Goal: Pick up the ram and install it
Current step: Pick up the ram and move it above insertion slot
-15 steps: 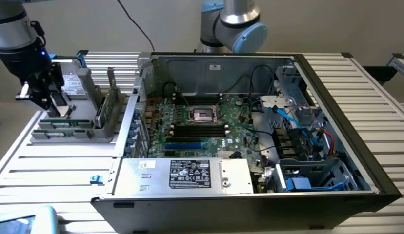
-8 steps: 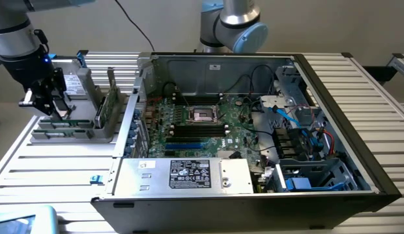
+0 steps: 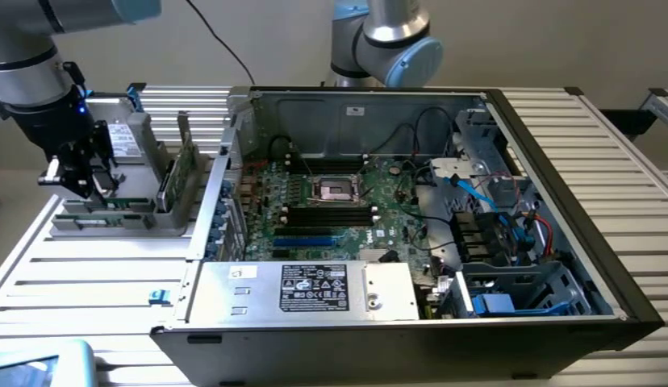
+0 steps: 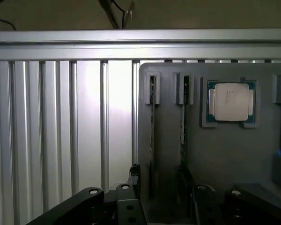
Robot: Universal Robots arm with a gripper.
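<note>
Exterior view, from its left: my gripper (image 3: 85,184) hangs over the grey holder (image 3: 118,226) on the slatted table (image 3: 86,274). A taller green card (image 3: 181,173) stands in the same holder. The open computer case (image 3: 420,347) with its motherboard (image 3: 390,218) lies to that view's right. Wrist view: jaws apart. The ram (image 4: 152,122) stands edge-on in its holder slot, between my fingers; contact not discernible. A second stick (image 4: 182,122) sits in the neighbouring slot, a CPU (image 4: 231,101) beyond it.

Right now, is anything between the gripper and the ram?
Nothing visible. The gripper hangs just above the ram, which stands on edge in a slot of the grey holder, with open air between them.
</note>
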